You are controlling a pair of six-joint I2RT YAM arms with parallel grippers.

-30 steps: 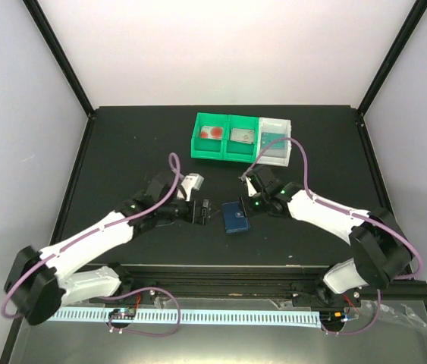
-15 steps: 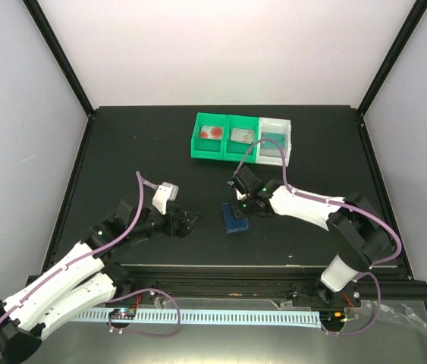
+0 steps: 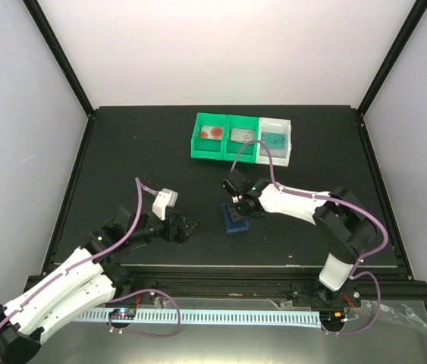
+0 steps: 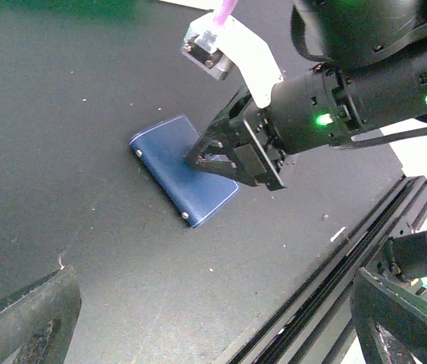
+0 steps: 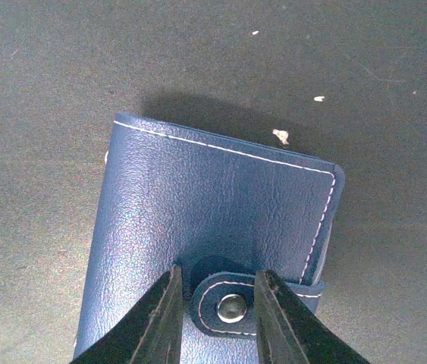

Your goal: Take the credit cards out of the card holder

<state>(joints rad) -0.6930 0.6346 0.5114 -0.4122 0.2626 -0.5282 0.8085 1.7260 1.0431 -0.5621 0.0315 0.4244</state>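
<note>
Straddling snap tab (image 5: 232, 307) of card holder (image 5: 213, 197), right pincer (image 5: 219, 271) narrowly parted, grip unclear, left pincer (image 3: 188, 228) spread, now drawn back

I take the holder (image 3: 235, 221) on the table (image 3: 122, 152) as my mark; the right gripper (image 3: 238, 206) sits directly over it, fingers (image 5: 164, 318) either side of its snap (image 5: 232, 307); the left gripper (image 3: 186, 227) lies to its left, apart; the trays (image 3: 228, 155) stand behind it, with cards (image 3: 241, 136) in them, one per compartment.
</note>
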